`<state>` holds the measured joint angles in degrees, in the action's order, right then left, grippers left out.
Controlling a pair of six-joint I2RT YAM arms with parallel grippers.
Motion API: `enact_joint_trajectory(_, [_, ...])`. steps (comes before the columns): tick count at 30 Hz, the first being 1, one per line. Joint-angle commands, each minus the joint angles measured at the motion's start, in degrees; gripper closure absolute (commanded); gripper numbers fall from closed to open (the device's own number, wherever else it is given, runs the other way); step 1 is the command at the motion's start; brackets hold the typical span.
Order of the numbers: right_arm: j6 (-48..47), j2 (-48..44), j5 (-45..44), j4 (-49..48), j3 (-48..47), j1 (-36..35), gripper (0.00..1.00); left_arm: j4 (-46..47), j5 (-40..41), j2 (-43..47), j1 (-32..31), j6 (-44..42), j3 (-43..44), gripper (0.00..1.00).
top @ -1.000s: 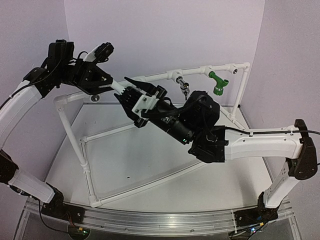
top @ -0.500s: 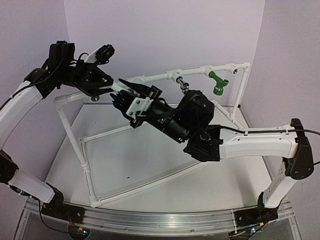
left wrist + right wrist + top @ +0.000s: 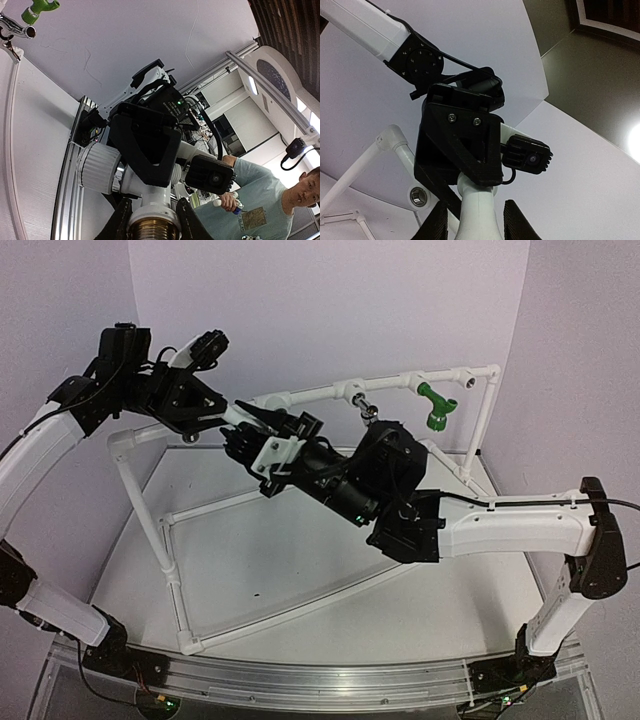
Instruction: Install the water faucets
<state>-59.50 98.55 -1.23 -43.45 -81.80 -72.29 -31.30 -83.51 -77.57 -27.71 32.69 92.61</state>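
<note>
**Top view:** both arms meet high over the table (image 3: 300, 570), just left of the middle of the white pipe frame (image 3: 310, 392). The left gripper (image 3: 226, 412) and right gripper (image 3: 248, 428) sit nose to nose with the white faucet (image 3: 236, 414) between them. It's mostly buried in black fingers. The chrome faucet (image 3: 366, 410) and green faucet (image 3: 436, 406) already hang from the top rail, well off to the right.

**Left wrist view:** this claw is clenched on the faucet's brass threaded end (image 3: 152, 231). Its fingers (image 3: 119, 225) are snug on either side, and the white body points straight up into the other gripper.

**Right wrist view:** its fingers (image 3: 439, 225) flank the white body, but thin slivers of background seem to show on both sides. It can't be told whether the pads are actually biting yet. An open socket (image 3: 418, 196) on the frame sits just beside and below.

**What could go wrong:**
- It looks like a hand-over, and that's the risky bit. If the left lets go before the right has real purchase, the smooth round plastic slips and the tap drops to the table.
- If the right clamps off-centre, the body could twist — then the thread won't line up with the socket and could jam crooked.
- With both arms clamped on one stubby part, any small disagreement in motion means they're fighting each other.
- The rail is close enough that a sloppy pull-away could knock the frame.
</note>
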Motion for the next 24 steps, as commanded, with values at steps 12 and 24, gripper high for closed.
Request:
enact_joint_trajectory(12, [3.5, -6.7, -0.9, 6.1, 0.3, 0.1, 0.48, -2.1, 3.6, -0.8, -0.2, -4.0, 5.4, 1.0])
enact_joint_trajectory(24, [6.9, -5.6, -4.5, 15.2, -5.5, -0.3, 0.65, -1.9, 4.6, -0.8, -0.2, -4.7, 4.5, 1.0])
